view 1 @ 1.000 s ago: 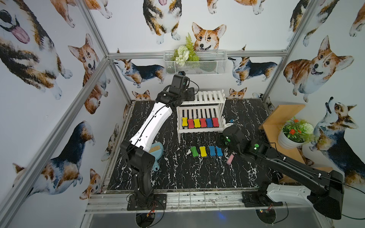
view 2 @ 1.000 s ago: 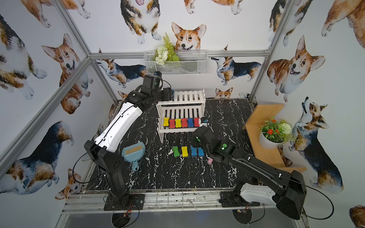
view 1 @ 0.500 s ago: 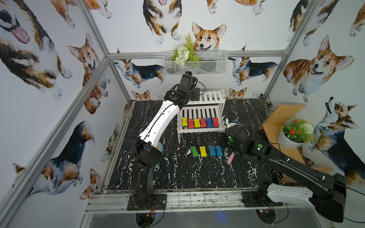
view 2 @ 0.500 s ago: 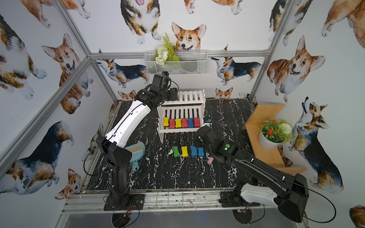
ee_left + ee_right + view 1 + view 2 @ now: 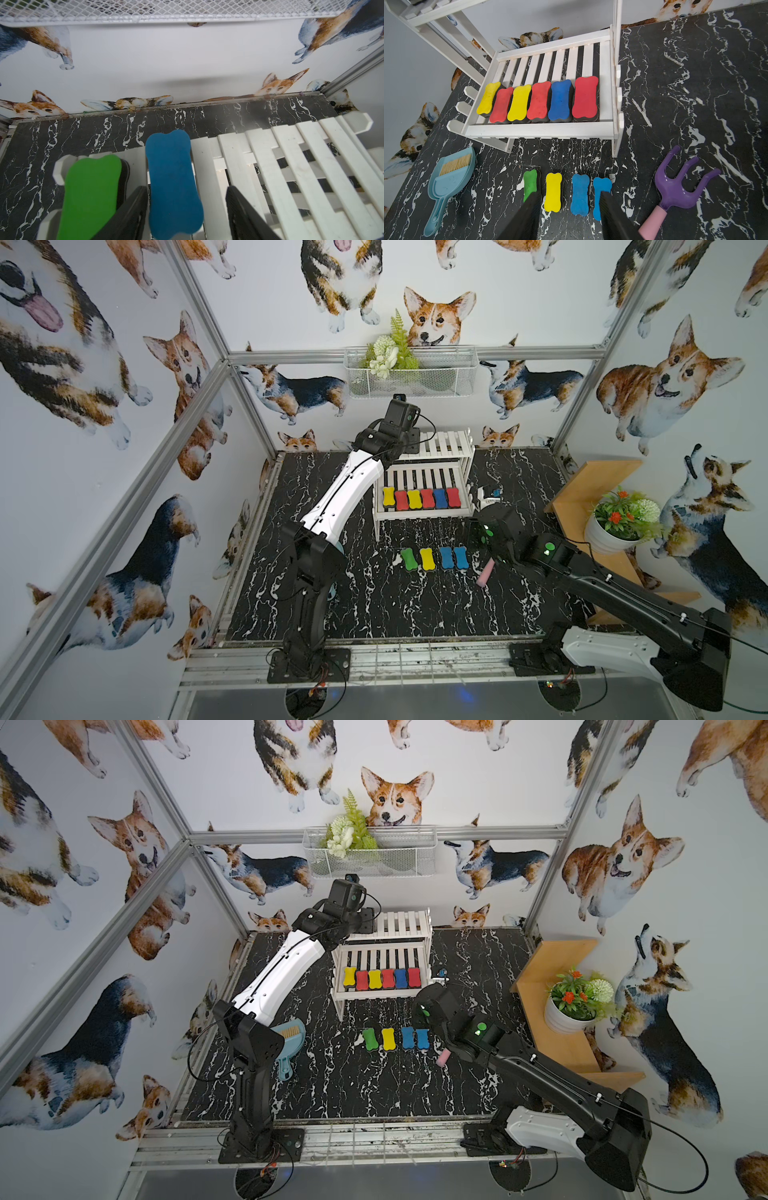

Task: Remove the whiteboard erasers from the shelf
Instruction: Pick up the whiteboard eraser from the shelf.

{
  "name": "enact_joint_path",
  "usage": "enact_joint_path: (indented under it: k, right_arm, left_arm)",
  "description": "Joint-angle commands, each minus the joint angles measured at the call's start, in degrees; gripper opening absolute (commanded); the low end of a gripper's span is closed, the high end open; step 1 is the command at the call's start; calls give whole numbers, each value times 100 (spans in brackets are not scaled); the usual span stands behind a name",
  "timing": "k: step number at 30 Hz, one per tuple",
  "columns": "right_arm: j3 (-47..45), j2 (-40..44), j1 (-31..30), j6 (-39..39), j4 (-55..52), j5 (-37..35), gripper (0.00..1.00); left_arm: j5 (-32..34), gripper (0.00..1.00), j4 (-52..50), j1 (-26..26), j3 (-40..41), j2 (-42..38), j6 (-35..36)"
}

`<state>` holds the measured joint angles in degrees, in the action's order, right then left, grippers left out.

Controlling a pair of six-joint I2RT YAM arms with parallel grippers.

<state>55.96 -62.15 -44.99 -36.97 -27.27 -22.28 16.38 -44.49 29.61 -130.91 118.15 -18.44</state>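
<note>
Left wrist: left gripper (image 5: 186, 190) parted astride blue eraser (image 5: 172, 164) on shelf (image 5: 289, 158); right gripper (image 5: 570, 195) parted, empty.

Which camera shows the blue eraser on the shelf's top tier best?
Left wrist view: the blue eraser lies close up on the top slats of the shelf, inside the open left end effector. In both top views the left arm hides it. The right wrist view catches only the top tier's edge, no eraser there.
</note>
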Motion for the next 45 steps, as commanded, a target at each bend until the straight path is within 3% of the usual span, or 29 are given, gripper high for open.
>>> enact_joint_path:
  k: [1, 7, 15, 22, 25, 30, 39, 45]
  right_arm:
    - [-2, 46, -1, 6, 11, -14, 52]
    - [5, 96, 11, -11, -7, -26, 52]
    - [-7, 138, 26, -38, -33, -60, 52]
    - [3, 177, 30, -47, -51, -105, 52]
    - [3, 194, 28, -56, -34, -92, 52]
    - [-81, 282, 50, -63, 44, -83, 52]
    - [-152, 379, 74, -25, 90, -31, 52]
    - [-147, 454, 78, -20, 64, -91, 52]
  left_arm:
    - [186, 63, -33, 17, -81, 84, 83]
    - [292, 60, -69, 54, -93, 199, 140]
    - [304, 45, -20, 63, -117, 164, 123]
    - [609, 42, 70, 407, 195, -462, 72]
    - [552, 42, 287, 532, 1023, -1150, -132]
    - [434, 41, 774, 679, 3171, -2731, -621]
    - [267, 39, 704, 986, 6364, -4963, -1601]
    - [-136, 38, 798, 995, 7844, -5586, -2106]
